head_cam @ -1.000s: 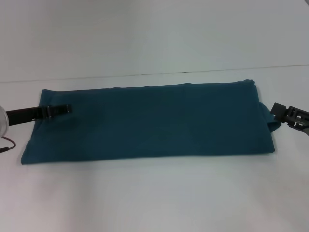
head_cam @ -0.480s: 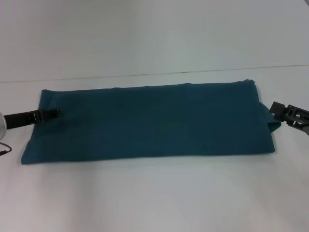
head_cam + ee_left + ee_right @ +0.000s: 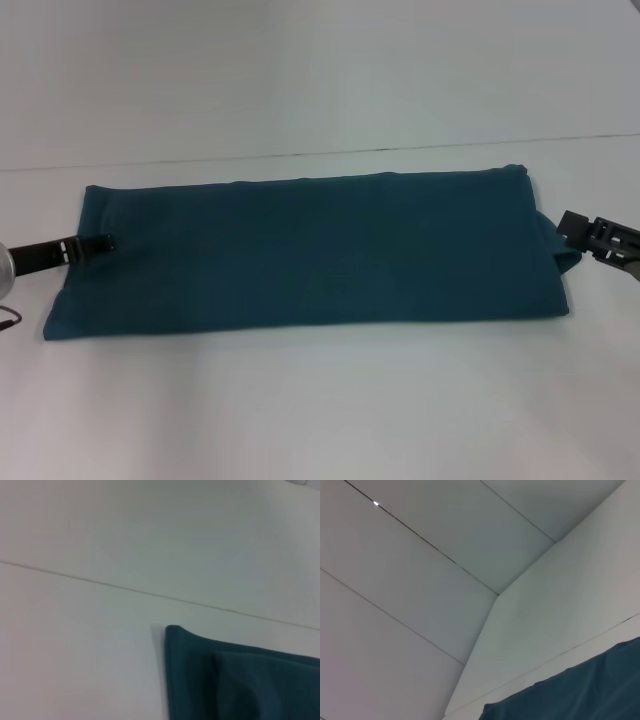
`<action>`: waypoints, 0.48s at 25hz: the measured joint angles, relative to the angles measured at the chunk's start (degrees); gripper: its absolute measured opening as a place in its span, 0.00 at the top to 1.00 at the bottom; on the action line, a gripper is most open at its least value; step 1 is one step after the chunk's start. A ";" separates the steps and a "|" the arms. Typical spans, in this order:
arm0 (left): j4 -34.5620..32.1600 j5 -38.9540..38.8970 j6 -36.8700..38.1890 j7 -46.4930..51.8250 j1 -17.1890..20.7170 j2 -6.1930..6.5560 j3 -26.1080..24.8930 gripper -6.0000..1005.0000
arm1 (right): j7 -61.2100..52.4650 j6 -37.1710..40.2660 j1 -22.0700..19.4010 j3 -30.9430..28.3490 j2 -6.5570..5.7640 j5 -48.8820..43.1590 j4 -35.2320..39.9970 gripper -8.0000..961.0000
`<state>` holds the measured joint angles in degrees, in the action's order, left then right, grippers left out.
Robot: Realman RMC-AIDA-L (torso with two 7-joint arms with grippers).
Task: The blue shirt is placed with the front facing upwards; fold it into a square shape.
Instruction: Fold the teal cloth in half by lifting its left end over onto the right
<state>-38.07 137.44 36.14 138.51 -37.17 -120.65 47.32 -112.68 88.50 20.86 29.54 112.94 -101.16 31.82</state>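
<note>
The blue shirt (image 3: 320,250) lies flat on the white table as a long, plain teal rectangle, with no lettering showing. A small flap of cloth sticks out at its right end. My left gripper (image 3: 105,242) reaches in low over the shirt's left end, just inside the edge. My right gripper (image 3: 568,224) is at the shirt's right end, its tip well above the protruding flap. The left wrist view shows one corner of the shirt (image 3: 240,680). An edge of the shirt (image 3: 580,690) also appears in the right wrist view, under wall and ceiling panels.
The white table (image 3: 320,410) stretches in front of the shirt and to both sides. Its far edge meets a pale wall (image 3: 320,70) just behind the shirt.
My left gripper has drawn back to the left and slightly toward me, from well over the shirt to near its left edge. The right gripper and the shirt have stayed still.
</note>
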 joint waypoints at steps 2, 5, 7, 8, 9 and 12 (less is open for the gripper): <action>0.66 0.24 -0.60 0.01 -0.12 -0.03 -0.09 0.11 | -0.01 0.00 -0.13 -0.02 0.00 0.00 0.00 0.34; 1.25 0.28 -0.73 0.04 -0.26 -0.01 -0.41 0.11 | 0.04 0.00 -0.19 -0.07 0.00 0.00 0.00 0.34; 1.30 0.28 -0.74 0.20 -0.27 0.00 -0.44 0.11 | 0.07 0.00 -0.20 -0.07 0.00 0.00 0.00 0.34; 1.31 0.28 -0.75 0.35 -0.27 0.00 -0.44 0.11 | 0.08 0.01 -0.21 -0.05 0.00 0.00 0.00 0.34; 1.37 0.29 -0.76 0.49 -0.28 0.01 -0.44 0.11 | 0.08 0.00 -0.20 -0.03 0.00 0.00 0.00 0.34; 1.91 0.21 -0.79 0.60 -0.42 0.04 -0.44 0.11 | 0.09 0.00 -0.15 0.00 0.00 0.00 0.00 0.34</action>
<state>-36.16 137.65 35.35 139.11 -37.59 -120.61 46.88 -112.59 88.50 20.71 29.54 112.94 -101.16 31.82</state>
